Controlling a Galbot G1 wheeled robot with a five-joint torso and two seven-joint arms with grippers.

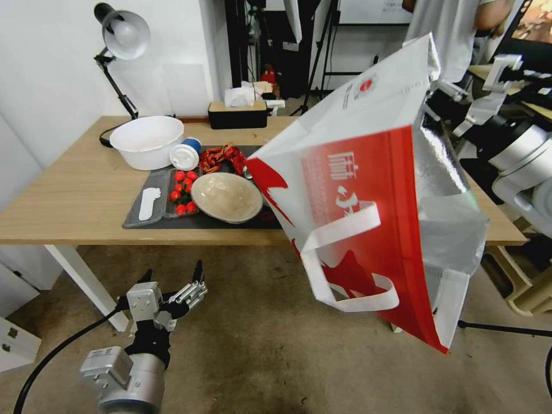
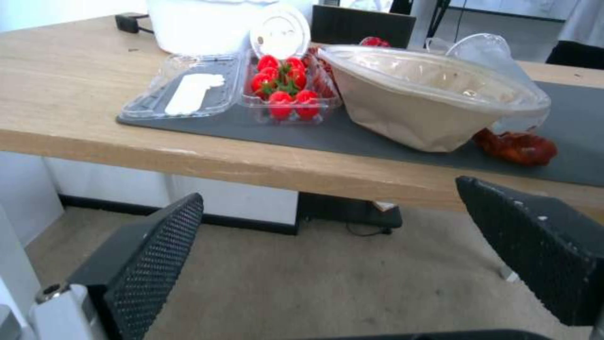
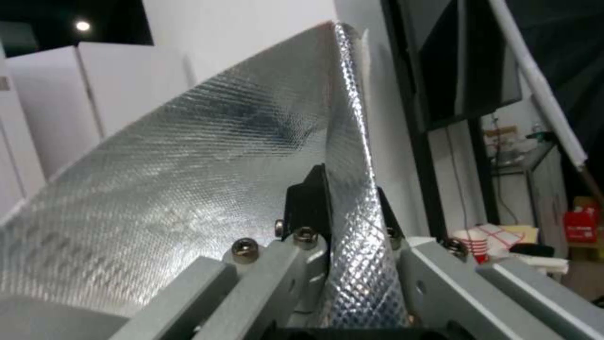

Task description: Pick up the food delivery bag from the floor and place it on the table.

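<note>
The food delivery bag (image 1: 368, 190), red and white with white strap handles, hangs tilted in the air over the right end of the table (image 1: 69, 190), its lower corner out above the floor (image 1: 259, 351). My right gripper (image 1: 435, 96) is shut on the bag's upper rim. In the right wrist view the black fingers (image 3: 309, 203) pinch a fold of the silver foil lining (image 3: 188, 189). My left gripper (image 1: 172, 280) is at about tabletop height in front of the table, open and holding nothing; its two black fingers (image 2: 151, 255) stand wide apart.
On the table's dark grey mat (image 1: 230, 221) lie a beige lidded bowl (image 1: 227, 197), a clear box of cherry tomatoes (image 1: 183, 192) and red food (image 1: 221, 156). Behind them stand a white bowl (image 1: 146, 141), a cup (image 1: 186, 154), a tissue box (image 1: 237, 113) and a desk lamp (image 1: 122, 37).
</note>
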